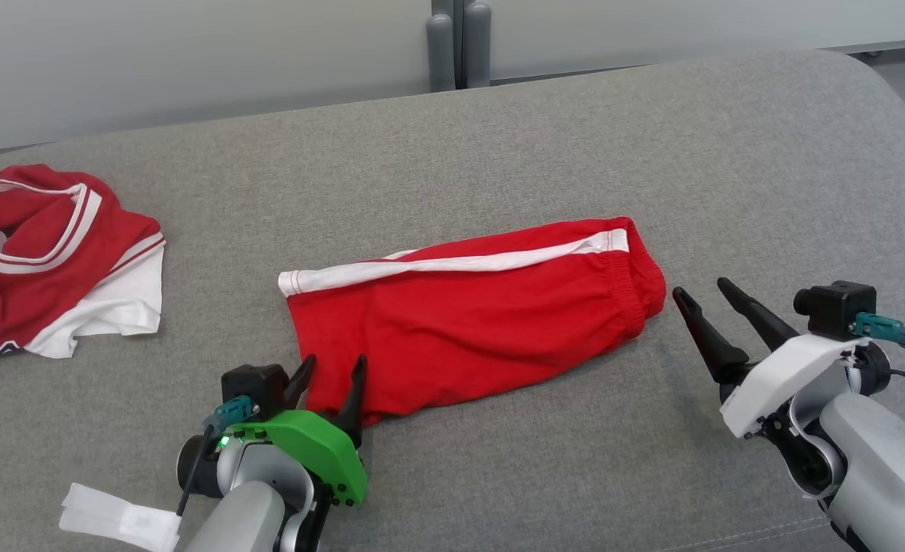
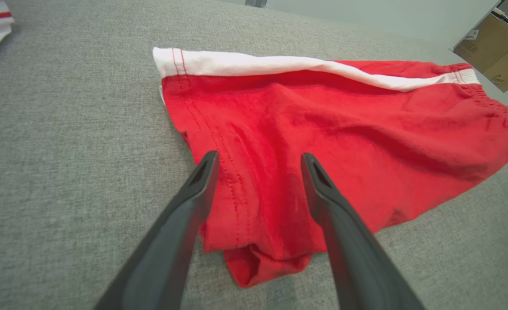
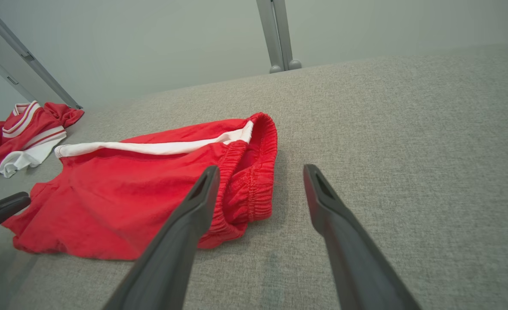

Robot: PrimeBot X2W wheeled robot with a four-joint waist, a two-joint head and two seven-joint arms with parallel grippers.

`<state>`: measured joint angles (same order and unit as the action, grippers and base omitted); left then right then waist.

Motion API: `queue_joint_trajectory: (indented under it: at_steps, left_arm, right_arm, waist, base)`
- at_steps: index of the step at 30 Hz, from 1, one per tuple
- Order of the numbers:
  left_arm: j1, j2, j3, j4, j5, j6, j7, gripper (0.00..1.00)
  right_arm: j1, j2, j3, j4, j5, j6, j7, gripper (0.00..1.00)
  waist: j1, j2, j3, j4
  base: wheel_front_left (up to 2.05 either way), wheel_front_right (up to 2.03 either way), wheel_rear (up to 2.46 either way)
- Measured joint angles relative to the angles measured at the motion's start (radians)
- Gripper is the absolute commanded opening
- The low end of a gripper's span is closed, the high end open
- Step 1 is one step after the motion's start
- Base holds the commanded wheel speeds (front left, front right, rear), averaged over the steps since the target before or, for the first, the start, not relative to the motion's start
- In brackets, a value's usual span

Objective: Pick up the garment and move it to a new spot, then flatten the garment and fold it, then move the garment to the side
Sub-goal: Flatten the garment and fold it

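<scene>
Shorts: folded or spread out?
Folded. The shorts lie doubled, leg over leg: one stripe along the far edge, one leg hem showing, waistband bunched at right.

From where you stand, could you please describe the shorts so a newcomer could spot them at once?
Start at the wide grey cushion and look to its middle. The shorts lie flat there, waistband to the right. Unlike the crumpled jersey at the far left, also red and white, they are plain red with one long white stripe.

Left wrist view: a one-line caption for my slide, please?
Open left gripper poised over red shorts on a grey cushion.
</scene>
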<state>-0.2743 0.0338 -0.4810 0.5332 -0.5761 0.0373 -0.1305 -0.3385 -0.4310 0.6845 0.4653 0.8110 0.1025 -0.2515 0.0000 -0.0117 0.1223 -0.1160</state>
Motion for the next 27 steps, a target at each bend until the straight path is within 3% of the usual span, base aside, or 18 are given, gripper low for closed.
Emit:
queue_joint_trajectory:
  at_steps: [4, 10, 27]
  left_arm:
    - [0.014, 0.001, 0.004, -0.046, 0.031, 0.020, -0.042, 1.00]
    - [0.053, 0.021, 0.046, -0.137, 0.056, 0.055, -0.101, 1.00]
    - [0.161, 0.025, 0.133, -0.316, 0.107, 0.078, -0.118, 1.00]
  right_arm:
    - [0.005, 0.015, -0.030, 0.026, 0.037, -0.018, 0.000, 1.00]
    - [0.035, 0.063, -0.058, 0.058, 0.118, -0.018, 0.003, 1.00]
    - [0.035, 0.090, -0.117, 0.176, 0.242, -0.023, 0.102, 1.00]
  waist:
    - [0.0000, 0.0000, -0.003, 0.009]
    - [0.0000, 0.0000, -0.012, 0.032]
    - [0.0000, 0.0000, -0.032, 0.130]
  base:
    - [0.00, 0.00, 0.00]
    - [0.00, 0.00, 0.00]
    - [0.00, 0.00, 0.00]
